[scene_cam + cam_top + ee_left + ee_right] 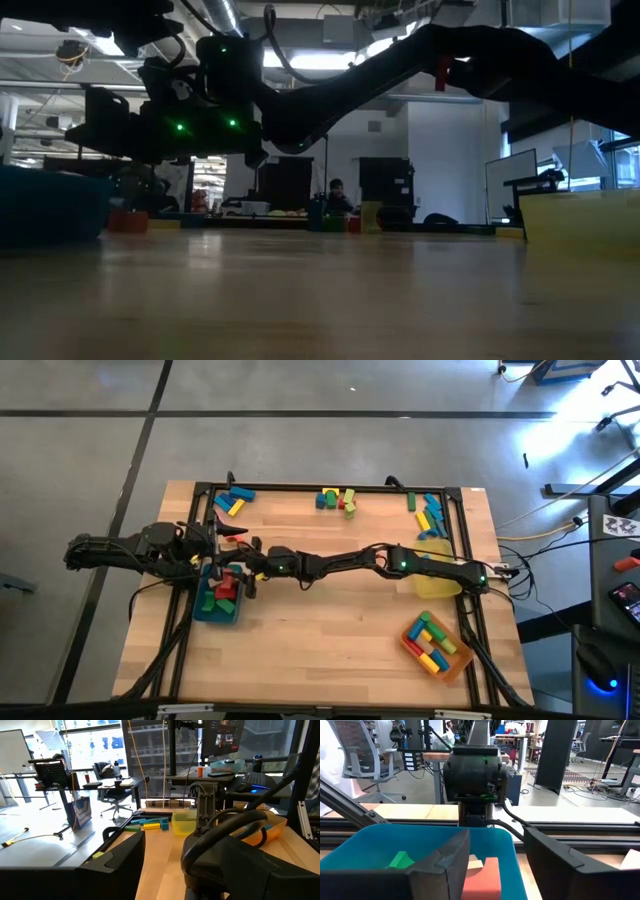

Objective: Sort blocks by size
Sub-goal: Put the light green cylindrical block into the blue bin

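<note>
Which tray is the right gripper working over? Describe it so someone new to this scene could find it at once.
Start at the wooden table and go to its left side, where both arms meet. There, under the right gripper, sits the teal tray holding red and green blocks. It is the only teal one; the yellow tray and orange tray sit on the right.

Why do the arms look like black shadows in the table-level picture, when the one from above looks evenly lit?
Low view: bright ceiling lights behind backlight the right arm, leaving a silhouette with green lamps. High view: even light, some glare on the floor. Right wrist view: the teal tray shows clearly, fingers dark.
</note>
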Motion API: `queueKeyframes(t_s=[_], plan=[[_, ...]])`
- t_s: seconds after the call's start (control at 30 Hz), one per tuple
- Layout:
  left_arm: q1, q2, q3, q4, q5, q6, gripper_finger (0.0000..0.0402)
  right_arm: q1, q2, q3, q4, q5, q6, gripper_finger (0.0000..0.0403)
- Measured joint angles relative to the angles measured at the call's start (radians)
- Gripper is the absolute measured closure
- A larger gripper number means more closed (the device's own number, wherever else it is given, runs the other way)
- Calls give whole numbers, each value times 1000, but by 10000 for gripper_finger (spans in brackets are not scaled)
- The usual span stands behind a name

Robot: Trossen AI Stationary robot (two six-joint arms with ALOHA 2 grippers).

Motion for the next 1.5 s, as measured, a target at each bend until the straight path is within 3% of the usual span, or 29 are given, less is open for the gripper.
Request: queueKeyframes(t_s=[0.33,0.9,1.23,1.4,1.5], plan=[[0,0,0,-29,0,-21,178,-2,-24,0,-67,0,-23,212],[0,-1,0,-35,1,-48,178,-3,-198,-1,-627,7,-137,212],[-1,-2,0,-46,2,-48,178,-3,-264,-2,-968,-54,-122,212],[-1,-2,0,-62,2,-50,178,-3,-315,-41,-1051,-45,-107,212],[-1,-2,0,-67,2,-53,178,-3,-370,-101,-1061,20,-106,212]])
